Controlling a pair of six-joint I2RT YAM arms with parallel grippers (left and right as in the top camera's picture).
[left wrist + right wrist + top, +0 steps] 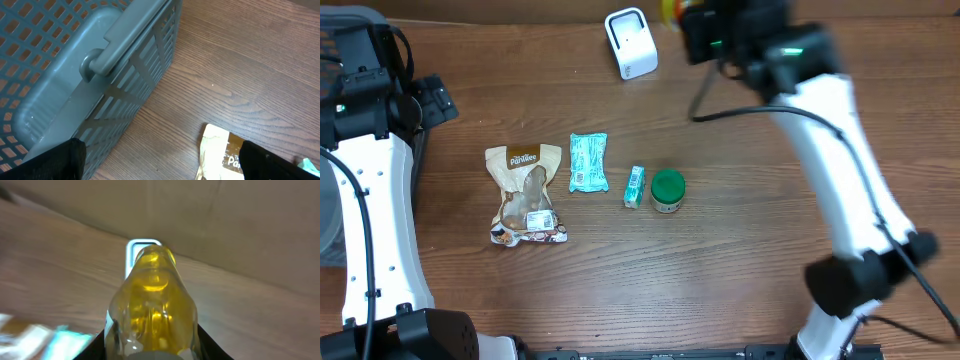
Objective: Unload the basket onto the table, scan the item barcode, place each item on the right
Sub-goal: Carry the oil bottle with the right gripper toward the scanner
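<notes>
We had the bottle (150,300) clamped in the right gripper (152,347) at the far edge, just right of the scanner (631,42), mid-presentation, and judged that next its barcode had to face the scanner, while the left gripper (160,165) hung wide open by the basket (75,65).

Overhead looks straight down; right wrist shares the scanner (631,42), left wrist the snack bag (525,195).

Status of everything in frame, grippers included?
right gripper: shut on yellow bottle
yellow bottle: held, near scanner
scanner: upright on table
left gripper: open, empty
snack bag: lying flat
teal packet: lying flat
small box: lying down
green-lidded jar: upright, lid on
</notes>
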